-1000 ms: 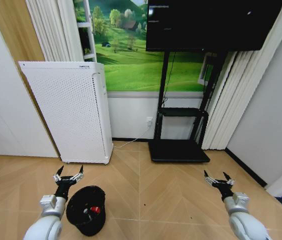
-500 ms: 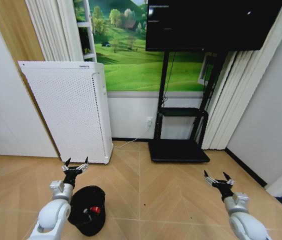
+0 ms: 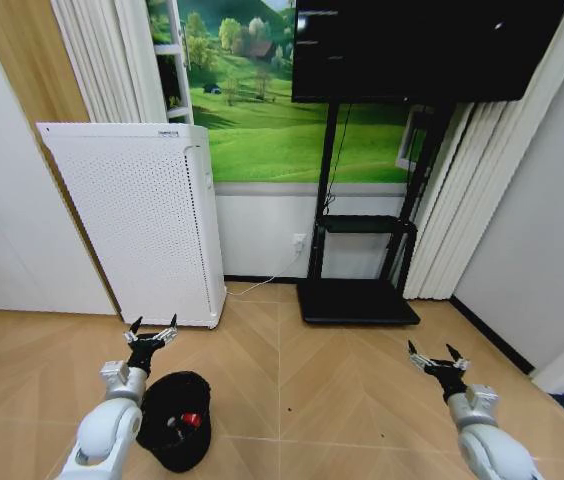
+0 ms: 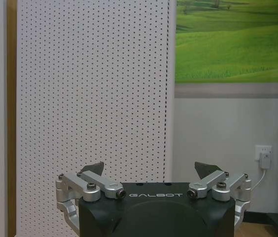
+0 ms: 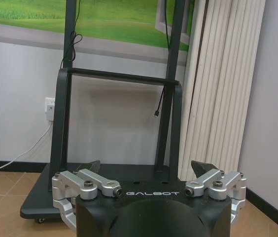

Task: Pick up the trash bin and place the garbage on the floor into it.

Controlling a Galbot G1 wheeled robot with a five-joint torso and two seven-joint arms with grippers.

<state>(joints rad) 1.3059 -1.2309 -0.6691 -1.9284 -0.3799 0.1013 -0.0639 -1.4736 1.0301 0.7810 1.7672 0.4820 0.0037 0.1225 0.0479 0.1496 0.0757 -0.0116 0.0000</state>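
Trash bin (image 3: 175, 420) on parquet floor (image 3: 342, 390)

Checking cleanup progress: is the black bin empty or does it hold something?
Not empty. The trash bin stands upright on the floor with a red piece inside.

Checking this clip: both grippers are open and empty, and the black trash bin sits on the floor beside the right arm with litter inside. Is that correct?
Not quite. The trash bin sits beside the left arm, not the right, as the head view shows. The rest holds: the left gripper and right gripper are open and empty, and the bin stands on the floor with litter inside.
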